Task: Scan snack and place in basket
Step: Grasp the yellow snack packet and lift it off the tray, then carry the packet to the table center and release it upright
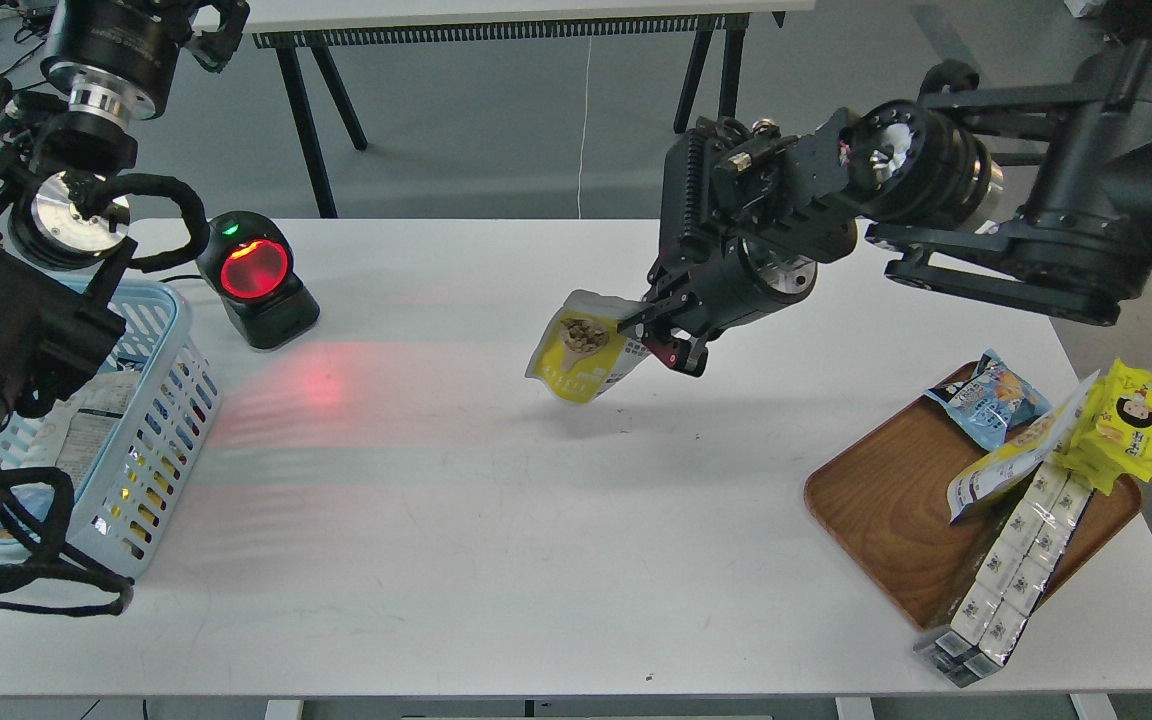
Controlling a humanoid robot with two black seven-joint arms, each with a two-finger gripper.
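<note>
Here, this is what you can see.
Snack: your snack [584,348] is a small pouch, yellow on the front with a picture of round tan nuts, and white at the top. It hangs tilted in the air near the middle of the frame, above the white table [496,560], with a soft shadow under it.
Right gripper: your right gripper [648,322] pinches the pouch's right edge, its two fingers closed tight on it.
Left gripper: your left gripper [218,28] is at the upper left of the frame, dark and partly cut off, so you cannot tell how far open it is.
Basket: the light blue basket [141,440] sits at the left edge, partly behind your left arm, with packets lying inside.
Scanner: the black scanner [254,275] glows red at the upper left, just beside the basket, and throws red light on the table.
Tray: the brown wooden tray [886,510] at the lower right holds other snack packs.
</note>
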